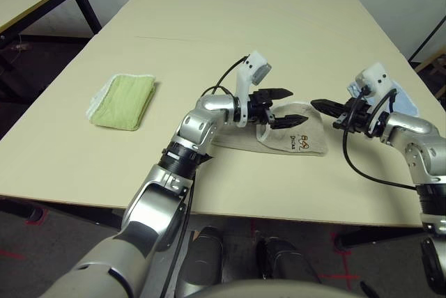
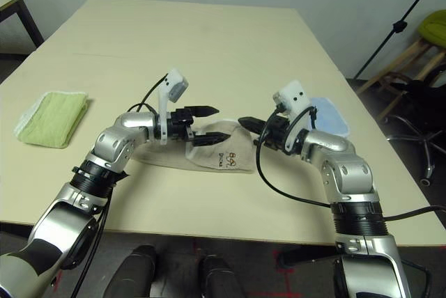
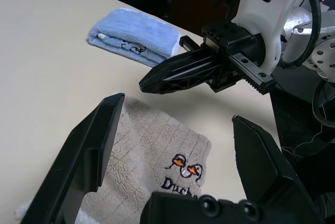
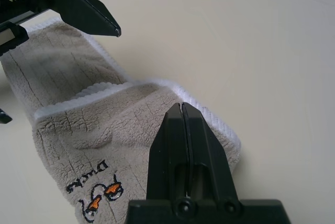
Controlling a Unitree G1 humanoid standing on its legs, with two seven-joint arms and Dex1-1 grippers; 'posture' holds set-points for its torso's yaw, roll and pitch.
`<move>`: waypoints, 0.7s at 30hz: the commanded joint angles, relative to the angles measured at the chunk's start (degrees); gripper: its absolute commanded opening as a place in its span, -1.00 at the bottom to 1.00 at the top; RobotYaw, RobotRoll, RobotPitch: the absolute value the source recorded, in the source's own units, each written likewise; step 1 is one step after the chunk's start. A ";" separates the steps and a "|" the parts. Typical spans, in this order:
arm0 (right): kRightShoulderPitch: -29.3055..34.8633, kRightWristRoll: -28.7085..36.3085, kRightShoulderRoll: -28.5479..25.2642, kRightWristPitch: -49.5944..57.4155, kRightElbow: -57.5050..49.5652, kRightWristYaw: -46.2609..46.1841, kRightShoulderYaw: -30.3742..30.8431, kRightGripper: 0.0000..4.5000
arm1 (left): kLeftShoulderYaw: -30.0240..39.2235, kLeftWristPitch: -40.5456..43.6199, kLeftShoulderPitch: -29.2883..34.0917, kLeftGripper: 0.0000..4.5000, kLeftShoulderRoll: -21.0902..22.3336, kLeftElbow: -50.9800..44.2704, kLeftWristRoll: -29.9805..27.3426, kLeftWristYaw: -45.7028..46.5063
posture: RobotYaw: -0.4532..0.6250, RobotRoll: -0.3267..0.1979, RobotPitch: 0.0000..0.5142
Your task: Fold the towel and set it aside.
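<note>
1. At the far left of the table lies a folded lime-green towel, flat and well apart from everything else.
2. My left gripper hovers over the middle of the table's near half, pointing to the right. Its two black fingers stand wide apart with nothing between them; it holds nothing.
3. Under and just right of that gripper lies the towel, the beige one, folded into a long bundle near the table's near edge. Its white corded edging shows along a fold line across the top, and the small orange-and-dark embroidery faces up at its right end.
4. My right gripper hovers just right of the towel, above its right end, pointing left toward my left gripper. Its fingers are pressed together, with nothing pinched between them. The tips of the two grippers are near each other but apart.
5. Farther right, behind my right wrist, lies a folded light blue towel, near the table's right edge.
</note>
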 commanded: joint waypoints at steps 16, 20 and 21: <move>-1.03 -1.34 1.85 -1.56 0.90 -0.80 0.60 -1.00 | -4.08 -0.57 0.89 -0.99 0.41 4.07 3.03 -3.61 | 0.10 0.25 -0.54; -1.13 -3.81 4.27 -3.72 3.21 -1.67 2.68 -1.00 | -6.26 -2.44 0.91 -0.99 -1.12 9.37 5.68 -3.55 | 0.10 0.25 -0.53; -1.20 -4.71 4.79 -4.18 4.11 -2.17 3.14 -1.00 | -6.91 -3.71 0.89 -0.99 -1.43 11.59 6.97 -3.12 | 0.10 0.25 -0.52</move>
